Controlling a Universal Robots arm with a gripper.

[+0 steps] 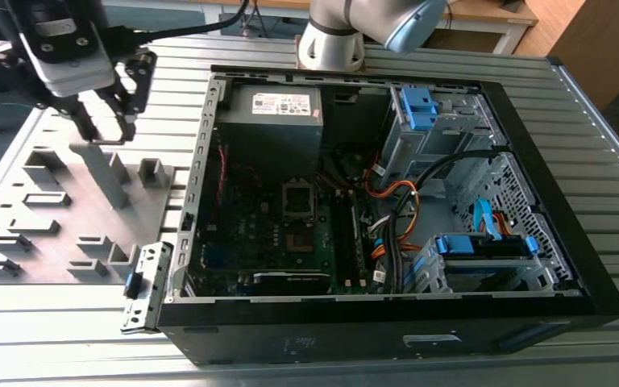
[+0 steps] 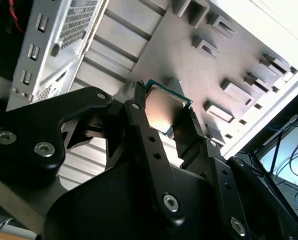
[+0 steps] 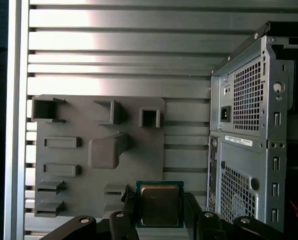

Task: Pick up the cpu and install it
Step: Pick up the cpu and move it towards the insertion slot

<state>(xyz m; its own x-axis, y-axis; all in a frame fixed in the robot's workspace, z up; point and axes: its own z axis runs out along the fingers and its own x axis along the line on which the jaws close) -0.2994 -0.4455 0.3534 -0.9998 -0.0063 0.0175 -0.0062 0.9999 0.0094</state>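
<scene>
We are viewing the fingers (image 3: pixel 193 210) clasping the cpu (image 3: pixel 159 204) above the grey fixture tray (image 3: pixel 149 150) beside the computer case (image 3: pixel 249 150).

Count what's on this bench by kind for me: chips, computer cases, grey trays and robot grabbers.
cpu: 1
end effector, shut on the cpu: 1
open computer case: 1
grey fixture tray: 1
Total: 4
</scene>
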